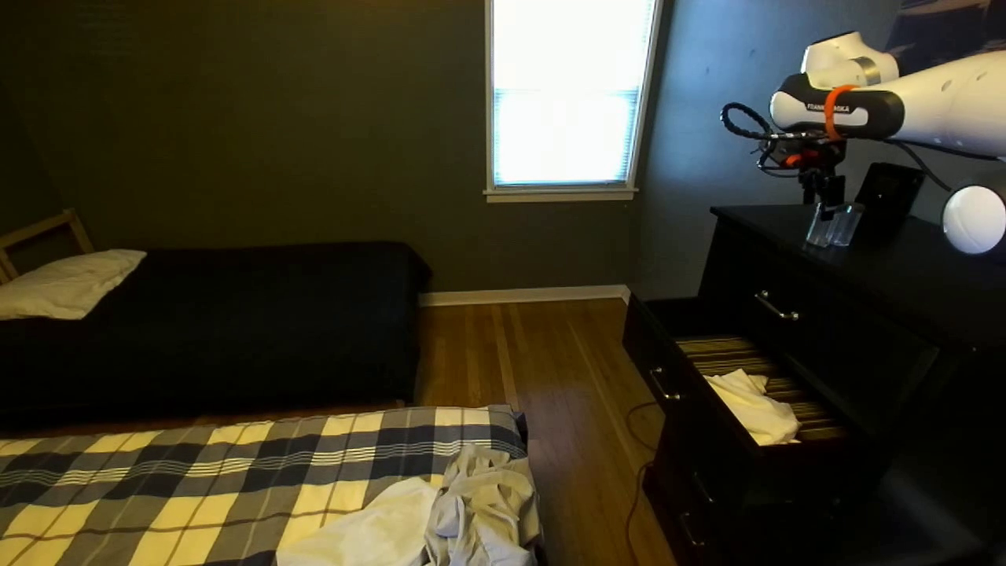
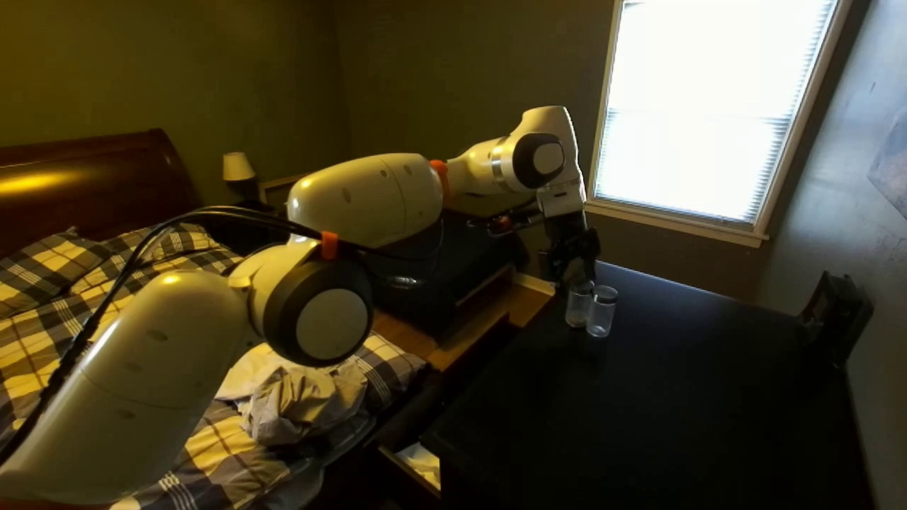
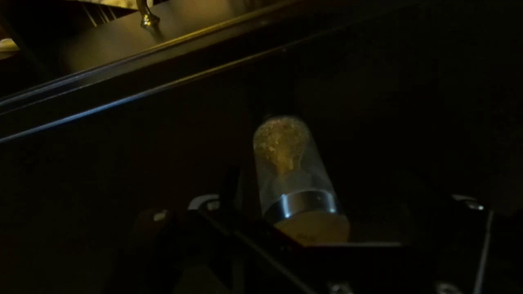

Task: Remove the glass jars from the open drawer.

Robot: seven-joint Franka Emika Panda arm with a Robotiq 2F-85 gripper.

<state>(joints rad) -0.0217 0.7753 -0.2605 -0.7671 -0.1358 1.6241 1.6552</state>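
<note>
Two glass jars stand close together on top of the dark dresser, one point(image 1: 819, 231) point(image 2: 578, 312) just under my gripper and the other point(image 1: 846, 225) point(image 2: 601, 315) beside it. My gripper point(image 1: 822, 198) point(image 2: 569, 270) points down at the top of the nearer jar. In the wrist view one jar point(image 3: 288, 163), with yellowish contents and a silver-banded lid, shows between the open fingers point(image 3: 318, 192). A gap shows on its left side; the right finger is lost in the dark. The black drawer point(image 1: 714, 350) is pulled out below, with striped lining and a white cloth point(image 1: 756, 409) inside.
The dresser top point(image 1: 904, 263) ends at a front edge close to the jars. A dark box-like object point(image 1: 888, 192) point(image 2: 836, 315) stands near the wall. A plaid bed point(image 1: 236, 487) with crumpled cloth point(image 1: 471, 511) faces the open drawer. A window point(image 1: 570, 94) is behind.
</note>
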